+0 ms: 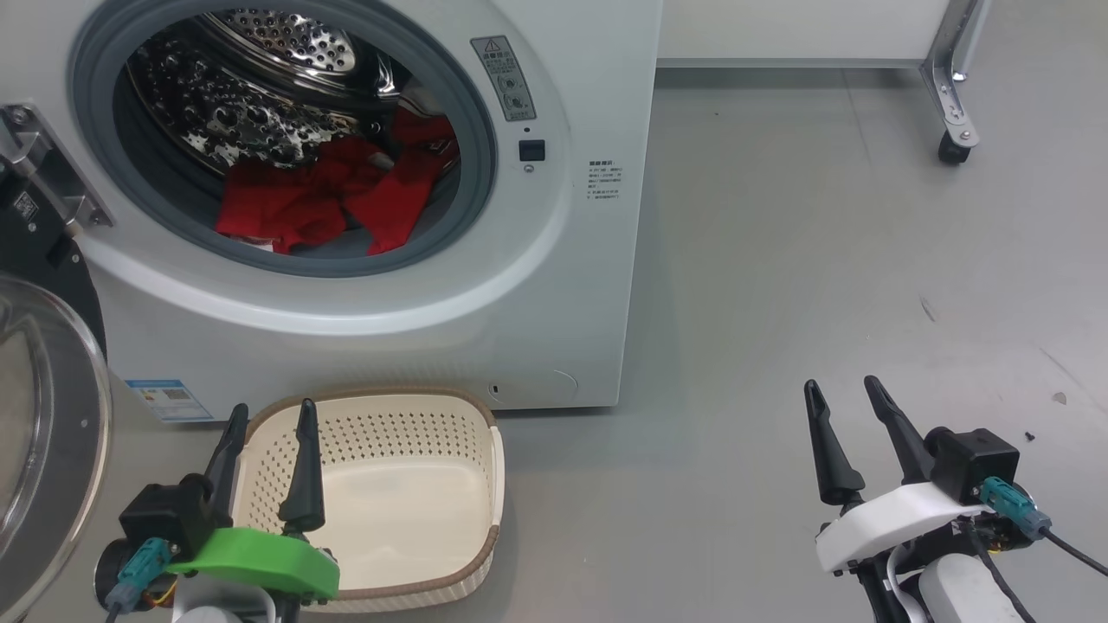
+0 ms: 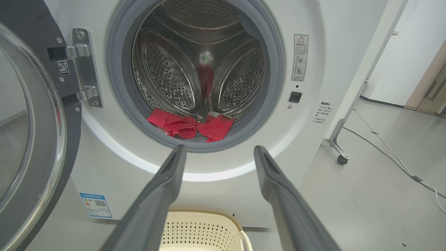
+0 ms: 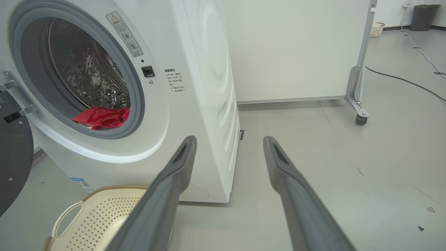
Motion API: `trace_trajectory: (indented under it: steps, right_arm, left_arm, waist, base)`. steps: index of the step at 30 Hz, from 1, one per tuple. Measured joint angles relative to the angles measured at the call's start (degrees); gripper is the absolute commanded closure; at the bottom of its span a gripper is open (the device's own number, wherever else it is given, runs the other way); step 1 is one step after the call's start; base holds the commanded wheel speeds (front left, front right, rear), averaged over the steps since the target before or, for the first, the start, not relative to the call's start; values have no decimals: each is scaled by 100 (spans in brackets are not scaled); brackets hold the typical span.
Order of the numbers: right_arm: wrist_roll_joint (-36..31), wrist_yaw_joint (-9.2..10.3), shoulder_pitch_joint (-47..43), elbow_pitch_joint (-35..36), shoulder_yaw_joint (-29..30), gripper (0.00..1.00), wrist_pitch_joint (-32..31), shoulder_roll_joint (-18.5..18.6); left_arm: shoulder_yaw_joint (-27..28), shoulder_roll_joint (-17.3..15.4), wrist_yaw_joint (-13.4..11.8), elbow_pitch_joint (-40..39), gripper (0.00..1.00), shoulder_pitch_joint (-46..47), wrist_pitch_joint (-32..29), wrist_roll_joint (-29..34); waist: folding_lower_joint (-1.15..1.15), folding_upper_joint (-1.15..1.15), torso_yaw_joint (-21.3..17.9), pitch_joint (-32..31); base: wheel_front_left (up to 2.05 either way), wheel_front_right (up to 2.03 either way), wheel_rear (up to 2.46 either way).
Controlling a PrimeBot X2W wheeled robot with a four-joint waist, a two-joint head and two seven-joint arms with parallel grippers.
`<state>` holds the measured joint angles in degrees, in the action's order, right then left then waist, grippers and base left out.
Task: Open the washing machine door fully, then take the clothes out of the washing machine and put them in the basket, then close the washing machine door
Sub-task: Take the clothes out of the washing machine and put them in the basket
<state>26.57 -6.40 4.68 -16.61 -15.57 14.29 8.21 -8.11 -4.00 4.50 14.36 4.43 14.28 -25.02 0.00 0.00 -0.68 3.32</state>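
1. The washing machine door [image 1: 48,415] stands open at nine o'clock, so step one looks done.
2. The left gripper [image 1: 272,407] hovers above the basket [image 1: 407,433] at seven o'clock, jaws wide and empty.
3. The red clothes [image 1: 329,203] lie at six o'clock in the washing machine [image 1: 563,260] drum. The next move is to reach in and pinch them.
4. The right gripper [image 1: 840,385] is at four o'clock, wide and empty.

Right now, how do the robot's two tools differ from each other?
The left tool sits on a green bracket; the right tool sits on a white bracket. The left tool hangs by the cream basket in front of the washing machine; the right tool hangs over grey floor off to the machine's side. Both have two long dark fingers, spread open and holding nothing.
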Motion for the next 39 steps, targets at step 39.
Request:
trace_trajectory:
  steps: [39]
  right_arm:
    - [-11, -1, -15, -44, -10, 0, 0, -43]
  left_arm:
    - [-80, -4, 0, 43, 0, -3, 0, -1]
  waist:
    - [0, 0, -15, 13]
  base:
    - [51, -51, 0]
